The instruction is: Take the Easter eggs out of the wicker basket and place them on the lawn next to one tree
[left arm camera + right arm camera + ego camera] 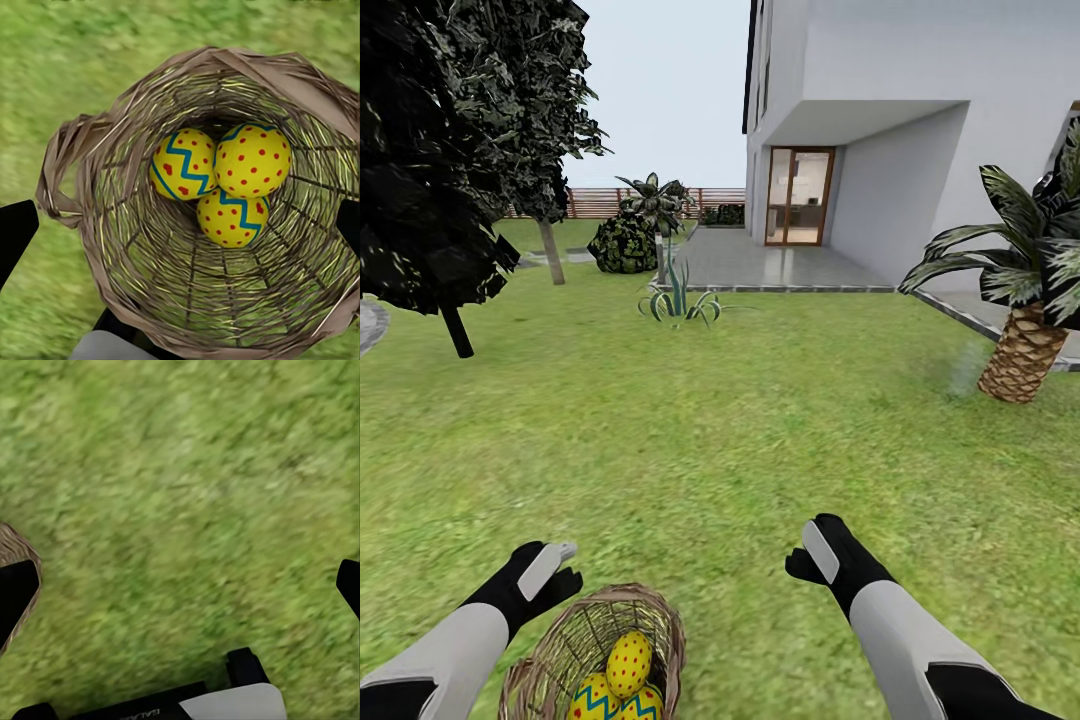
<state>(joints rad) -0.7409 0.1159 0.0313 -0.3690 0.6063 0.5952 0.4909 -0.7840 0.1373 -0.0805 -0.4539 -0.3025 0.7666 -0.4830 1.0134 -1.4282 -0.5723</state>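
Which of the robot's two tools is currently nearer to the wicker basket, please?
Left. The left tool hovers just above the wicker basket at its rim, open; the right tool hangs over bare lawn, well off to the side.

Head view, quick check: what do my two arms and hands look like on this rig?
Both arms have smooth pale grey forearm shells ending in black wrists. The left hand is black with a light grey pad on a finger; the right hand matches, black with a grey pad. The right wrist view shows black fingers and a black block with faint lettering, unreadable. No cables visible.
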